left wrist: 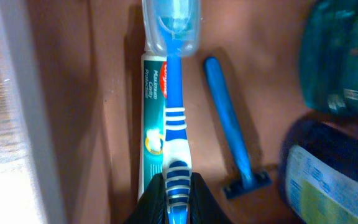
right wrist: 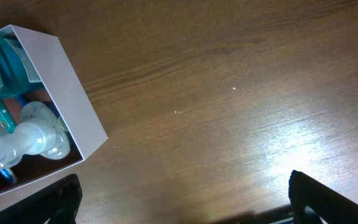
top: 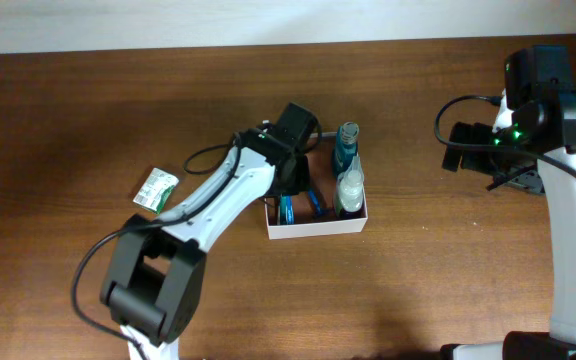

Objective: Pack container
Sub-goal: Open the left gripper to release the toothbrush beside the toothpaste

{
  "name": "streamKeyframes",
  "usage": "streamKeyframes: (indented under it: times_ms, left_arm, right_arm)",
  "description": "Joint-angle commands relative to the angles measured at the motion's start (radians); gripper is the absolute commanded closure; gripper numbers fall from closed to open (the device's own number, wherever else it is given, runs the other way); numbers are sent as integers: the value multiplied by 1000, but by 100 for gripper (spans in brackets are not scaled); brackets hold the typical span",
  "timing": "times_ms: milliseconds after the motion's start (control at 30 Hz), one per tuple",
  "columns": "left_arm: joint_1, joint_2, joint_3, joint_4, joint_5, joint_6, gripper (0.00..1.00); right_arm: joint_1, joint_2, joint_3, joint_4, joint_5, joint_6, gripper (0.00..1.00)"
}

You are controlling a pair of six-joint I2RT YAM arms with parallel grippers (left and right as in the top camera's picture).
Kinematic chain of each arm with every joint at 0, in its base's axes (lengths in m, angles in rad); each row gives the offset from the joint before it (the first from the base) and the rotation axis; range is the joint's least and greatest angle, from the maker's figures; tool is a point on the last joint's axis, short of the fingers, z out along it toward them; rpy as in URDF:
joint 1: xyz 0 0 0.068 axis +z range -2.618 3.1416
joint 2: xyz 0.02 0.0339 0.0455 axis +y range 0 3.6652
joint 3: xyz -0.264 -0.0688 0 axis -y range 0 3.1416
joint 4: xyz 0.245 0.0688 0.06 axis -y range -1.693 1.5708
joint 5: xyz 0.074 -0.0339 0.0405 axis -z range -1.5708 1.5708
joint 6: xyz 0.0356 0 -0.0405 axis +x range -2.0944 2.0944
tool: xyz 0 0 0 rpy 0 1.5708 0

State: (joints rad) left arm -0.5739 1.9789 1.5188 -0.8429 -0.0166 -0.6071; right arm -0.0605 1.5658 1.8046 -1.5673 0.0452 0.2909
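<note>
The container [top: 317,227], a shallow white-walled box with a reddish-brown floor [left wrist: 110,106], sits mid-table. My left gripper [left wrist: 178,194] reaches down into its left half [top: 289,196], shut on the handle of a blue-and-white toothbrush [left wrist: 175,118]. The toothbrush lies along a toothpaste tube [left wrist: 148,124], its capped head pointing away. A blue razor [left wrist: 232,137] lies beside them on the floor. A teal bottle [top: 347,147] and a clear bottle [top: 350,188] fill the box's right side. My right gripper [right wrist: 185,205] hangs open over bare table, right of the box [right wrist: 67,93], holding nothing.
A small green-and-white packet [top: 155,189] lies on the table left of the box, close to the left arm. The left arm's black cable [top: 206,155] loops beside it. The table's far edge meets a pale wall [top: 168,25].
</note>
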Motion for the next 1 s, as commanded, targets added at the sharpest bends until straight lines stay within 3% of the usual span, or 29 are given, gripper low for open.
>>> streamKeyframes:
  times_ms: [0,467,533,600,767,967]
  left_arm:
    - [-2,35,17,5,-10,-11,99]
    - [-2,35,18,12,-9,-10,99]
    - [-2,35,18,12,-6,-10,94]
    - [-1,35,18,12,-6,-10,73]
    - [-1,35,18,12,-6,-10,66]
    - [1,18,63,-20,40,15,67]
  right_arm:
    - [-6,-16,13,1,12,1,1]
    - [-6,-17,13,0,12,1,2]
    - [-6,-17,13,0,12,1,2]
    - [-6,-17,13,1,12,2,2]
    - [-6,-17,13,0,12,1,2]
    - [-6,-17,13,0,12,1,2]
